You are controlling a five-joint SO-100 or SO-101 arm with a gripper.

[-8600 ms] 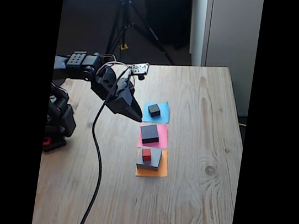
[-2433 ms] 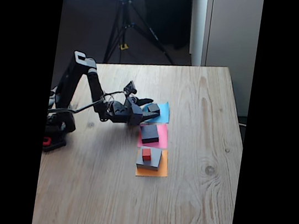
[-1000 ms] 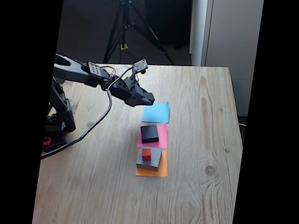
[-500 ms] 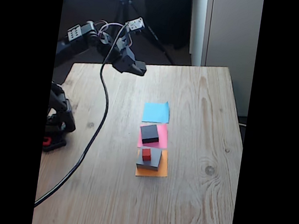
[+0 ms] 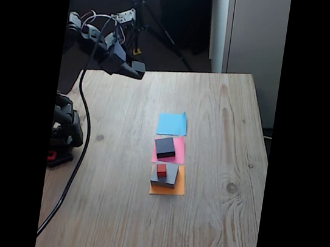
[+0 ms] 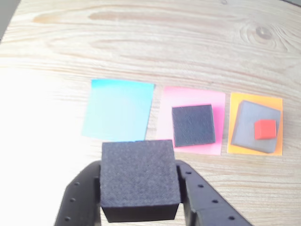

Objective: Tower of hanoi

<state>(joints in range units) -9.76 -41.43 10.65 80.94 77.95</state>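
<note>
My gripper (image 6: pixel 139 188) is shut on the small black cube (image 6: pixel 139 179), held high above the table; in the fixed view the gripper (image 5: pixel 133 68) hangs up at the left rear with the cube (image 5: pixel 138 66) at its tip. The medium black block (image 6: pixel 193 125) (image 5: pixel 165 147) rests on the pink paper. On the orange paper lies the large grey block (image 6: pixel 249 129) (image 5: pixel 168 175) with the tiny red cube (image 6: pixel 265 129) (image 5: pixel 161 170) on top. The blue paper (image 6: pixel 118 116) (image 5: pixel 172 123) is bare.
The arm's base (image 5: pixel 65 134) stands at the table's left edge, and a black cable (image 5: pixel 77 148) hangs from the arm down across the wooden table (image 5: pixel 219 217). A tripod (image 5: pixel 142 28) stands behind the table.
The gripper closed on the small black cube on the blue paper, lifted it, and has swung up and back to the left rear. The blue paper is left bare.
</note>
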